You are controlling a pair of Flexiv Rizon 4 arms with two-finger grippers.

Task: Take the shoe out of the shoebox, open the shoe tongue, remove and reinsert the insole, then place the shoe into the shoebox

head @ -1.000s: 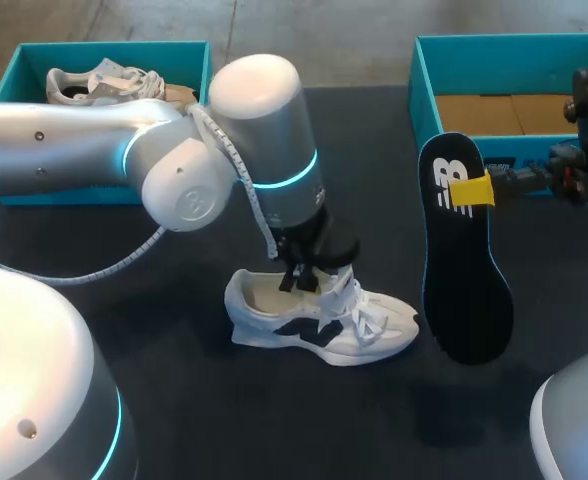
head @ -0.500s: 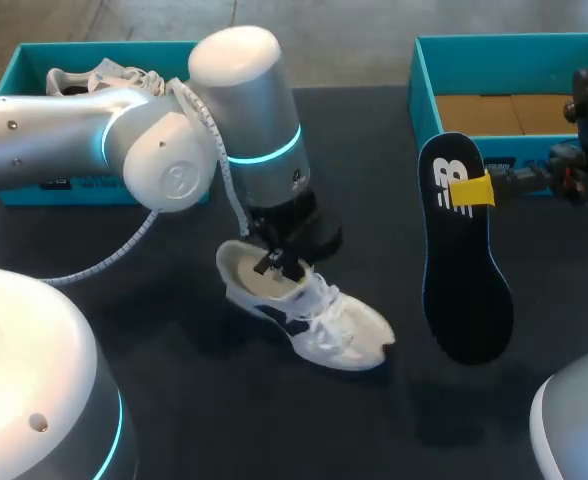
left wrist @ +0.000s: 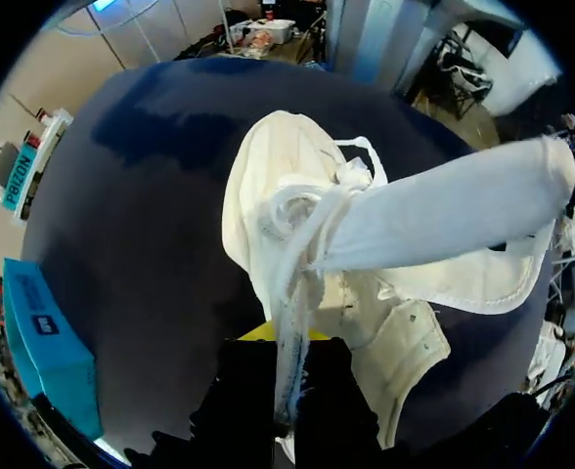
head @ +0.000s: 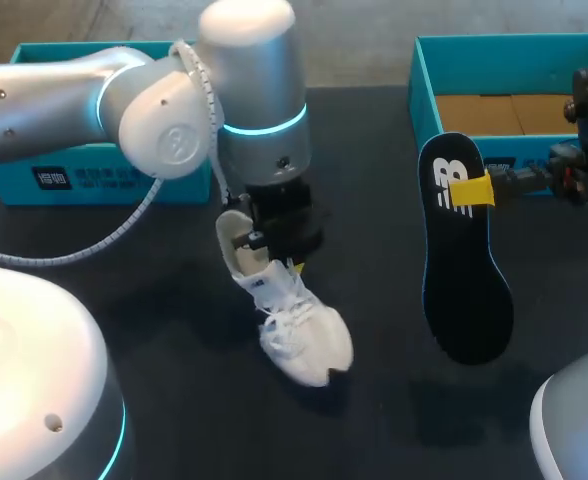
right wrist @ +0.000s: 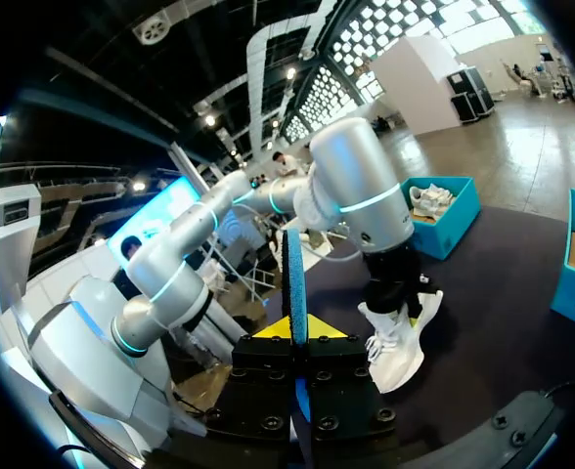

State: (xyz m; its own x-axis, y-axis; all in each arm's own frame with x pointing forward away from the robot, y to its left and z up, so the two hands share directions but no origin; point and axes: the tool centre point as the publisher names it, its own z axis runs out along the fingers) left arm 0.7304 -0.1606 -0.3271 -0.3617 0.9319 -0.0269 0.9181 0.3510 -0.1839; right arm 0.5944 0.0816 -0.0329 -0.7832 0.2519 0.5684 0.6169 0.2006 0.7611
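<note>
A dark, matte surface (head: 374, 150) is carrying everything here. Two teal boxes are sitting directly on it along its far edge, well apart: the left shoebox (head: 74, 180) toward the left corner and the right shoebox (head: 421, 90) toward the right corner, both open on top. Near the middle, the white shoe (head: 299, 340) is tilting toe-down toward the surface and casting a shadow just beside its toe; whether the toe is touching cannot be told.

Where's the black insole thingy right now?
In the head view the insole is on the right side, held upright by the right gripper, close to the teal shoebox and to the right of the white shoe.
</note>
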